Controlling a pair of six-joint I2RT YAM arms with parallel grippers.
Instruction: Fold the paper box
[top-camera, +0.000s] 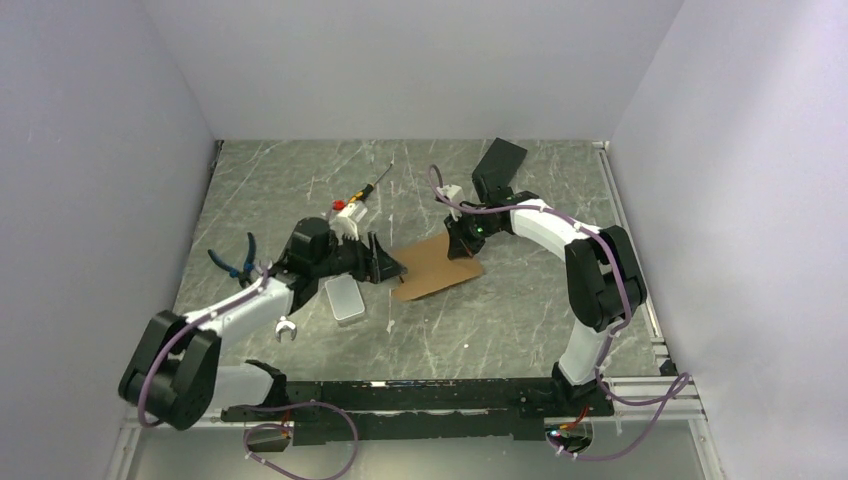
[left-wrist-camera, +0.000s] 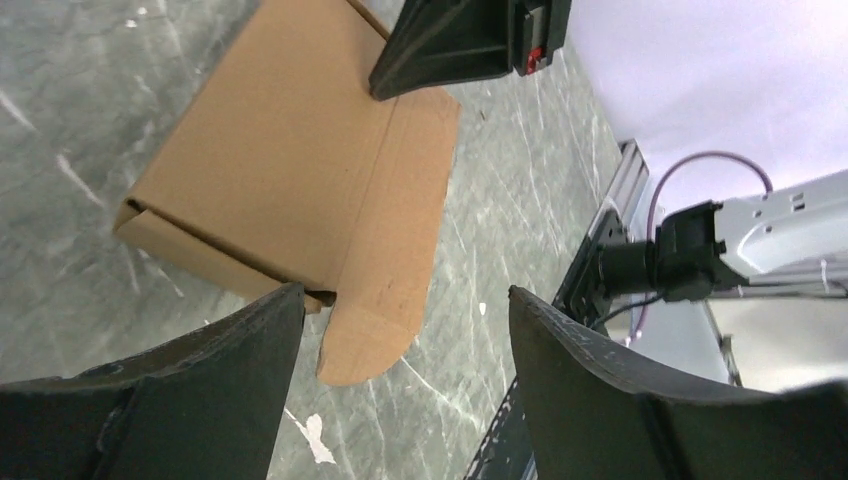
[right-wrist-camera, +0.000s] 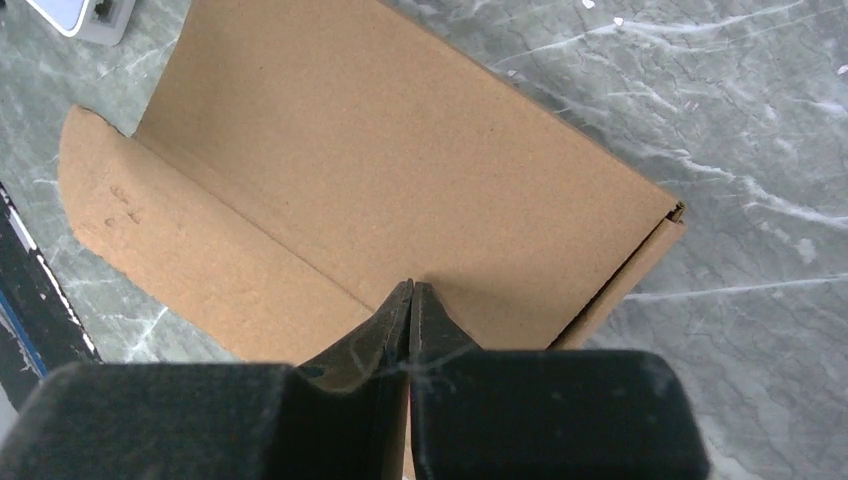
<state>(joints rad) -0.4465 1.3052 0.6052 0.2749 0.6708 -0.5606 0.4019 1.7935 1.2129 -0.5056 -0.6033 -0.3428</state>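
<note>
The paper box (top-camera: 437, 267) is a flat tan cardboard carton lying mid-table with one lid flap spread out on the table. My left gripper (top-camera: 390, 268) is open at the box's left end. In the left wrist view its jaws stand wide apart (left-wrist-camera: 402, 295) around the rounded corner of the flap (left-wrist-camera: 375, 340), without touching the box (left-wrist-camera: 290, 170). My right gripper (top-camera: 462, 245) is shut, and its tips (right-wrist-camera: 411, 285) rest on the box's top panel (right-wrist-camera: 380, 150) near the flap crease. It also shows from the left wrist (left-wrist-camera: 470, 40).
A small grey tin (top-camera: 345, 298) lies just left of the box, under my left arm. Blue-handled pliers (top-camera: 235, 262), a screwdriver (top-camera: 372, 185) and a white wrench (top-camera: 285, 330) lie at the left. A black slab (top-camera: 498, 160) leans at the back.
</note>
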